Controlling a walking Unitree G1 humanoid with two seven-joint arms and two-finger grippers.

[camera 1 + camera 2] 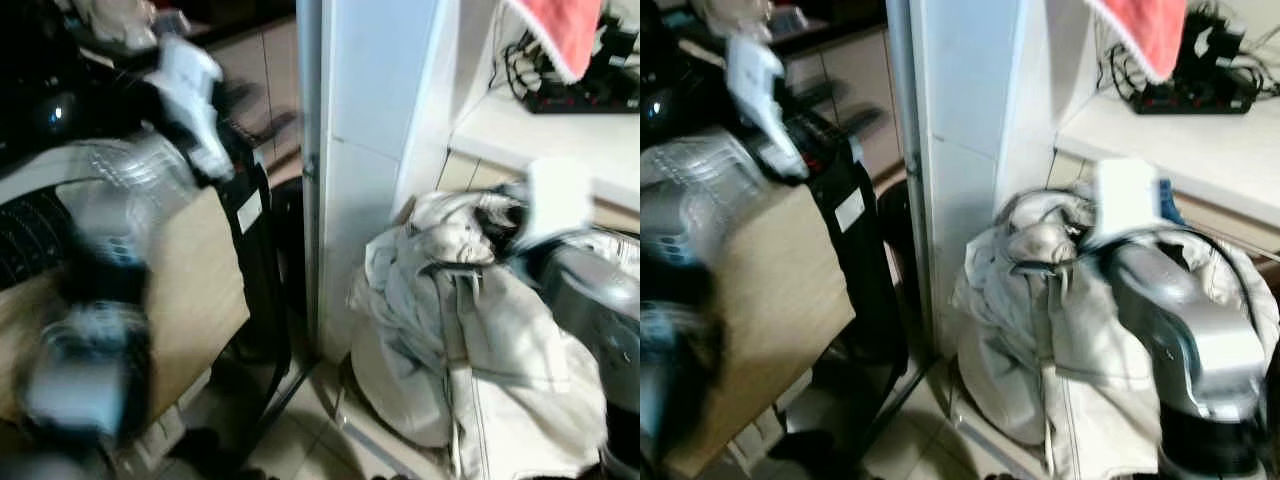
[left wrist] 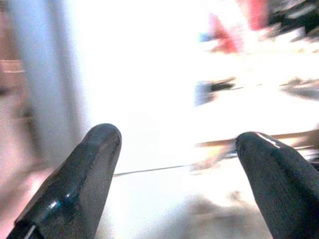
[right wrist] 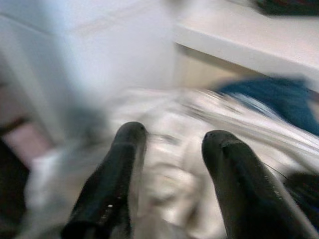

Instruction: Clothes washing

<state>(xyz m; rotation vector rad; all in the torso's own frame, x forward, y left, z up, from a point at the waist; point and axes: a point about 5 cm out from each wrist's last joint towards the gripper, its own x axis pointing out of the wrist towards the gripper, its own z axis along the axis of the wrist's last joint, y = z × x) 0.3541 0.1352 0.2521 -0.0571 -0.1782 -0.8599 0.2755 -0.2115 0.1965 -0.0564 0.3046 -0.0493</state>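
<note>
A heap of pale grey and white clothes (image 1: 450,340) lies low against the white pillar (image 1: 370,130), under a white counter. My right gripper (image 3: 174,133) is at the top of the heap, open, its fingers (image 3: 119,164) just above the crumpled pale cloth. Something blue (image 3: 279,94) lies beyond that cloth. In the right eye view the right arm (image 1: 1180,310) bends over the pile. My left gripper (image 2: 179,137) is raised on the left, open with nothing between its fingers, and faces a bright white surface. In the left eye view the left gripper (image 1: 258,110) is blurred.
A red towel (image 1: 560,30) hangs over the white counter (image 1: 520,130), which carries a black power strip (image 1: 590,95) and cables. A tall black object (image 1: 255,250) and a tan board (image 1: 190,290) stand left of the pillar. Pale floor tiles (image 1: 300,440) lie below.
</note>
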